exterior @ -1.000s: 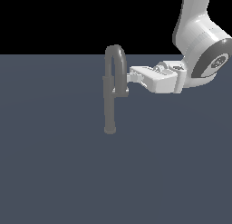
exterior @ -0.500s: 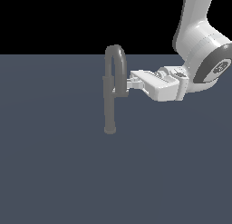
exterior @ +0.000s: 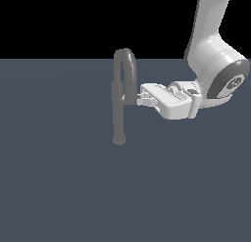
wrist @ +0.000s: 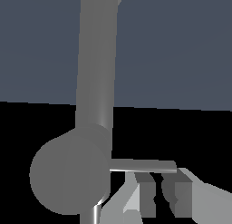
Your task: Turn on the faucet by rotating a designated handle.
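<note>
Exterior view. The faucet [exterior: 119,108] stands upright on the flat slate-grey floor [exterior: 59,187], a little toward the exterior view's left of centre, its foot slightly flared and its arched top rising just above the line where the floor meets the black background. My arm [exterior: 215,64] comes down from the top edge on the exterior view's right, and my wrist lies roughly level, pointing toward the faucet. My pincer [exterior: 138,98] sits at about mid-height of the column, on its right side in this view, touching or just short of it. The handle [exterior: 131,101] shows only as a short dark stub between the column and my fingertips; I cannot make out from here whether the fingers close around it or merely rest against it.

Wrist view. The faucet [wrist: 95,73] fills the frame close up: a long grey column ending in a rounded knuckle. From that knuckle the handle [wrist: 142,165] juts sideways as a thin bar with a pale glinting edge. Two of my fingers [wrist: 174,191] show as grey blocks just beside the bar, a narrow dark gap between them. They look near or touching the handle, but whether the pincer is clenched, released, or grasping it, I cannot tell.
</note>
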Robot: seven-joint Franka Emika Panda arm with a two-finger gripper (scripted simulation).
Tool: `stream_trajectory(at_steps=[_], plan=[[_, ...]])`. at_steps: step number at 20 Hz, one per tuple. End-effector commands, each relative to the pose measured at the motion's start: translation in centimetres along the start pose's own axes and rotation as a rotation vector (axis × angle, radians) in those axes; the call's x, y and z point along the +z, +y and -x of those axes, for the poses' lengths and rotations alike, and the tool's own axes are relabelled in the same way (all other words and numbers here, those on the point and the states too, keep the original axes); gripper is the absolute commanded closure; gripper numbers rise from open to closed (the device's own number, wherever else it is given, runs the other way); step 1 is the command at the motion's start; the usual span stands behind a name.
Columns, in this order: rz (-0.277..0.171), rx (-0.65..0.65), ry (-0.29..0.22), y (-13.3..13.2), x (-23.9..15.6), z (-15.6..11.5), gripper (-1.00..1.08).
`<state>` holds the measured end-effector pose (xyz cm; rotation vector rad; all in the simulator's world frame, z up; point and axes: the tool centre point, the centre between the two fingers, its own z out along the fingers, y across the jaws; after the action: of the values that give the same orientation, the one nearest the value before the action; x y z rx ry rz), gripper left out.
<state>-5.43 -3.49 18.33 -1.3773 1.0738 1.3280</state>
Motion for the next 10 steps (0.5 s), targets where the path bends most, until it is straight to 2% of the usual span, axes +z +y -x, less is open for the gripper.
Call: stream_trajectory(at_steps=[1, 6, 7, 10], plan=[[-0.007, 0.028, -0.001, 0.3, 0.0, -2.3, 1.08], [-0.011, 0.048, -0.003, 0.4, 0.0, -4.7, 1.08], [0.005, -0.014, -0.004, -0.6, -0.2, -0.8, 1.08], [0.0, 0.002, -0.004, -0.9, -0.1, -2.3, 1.08]])
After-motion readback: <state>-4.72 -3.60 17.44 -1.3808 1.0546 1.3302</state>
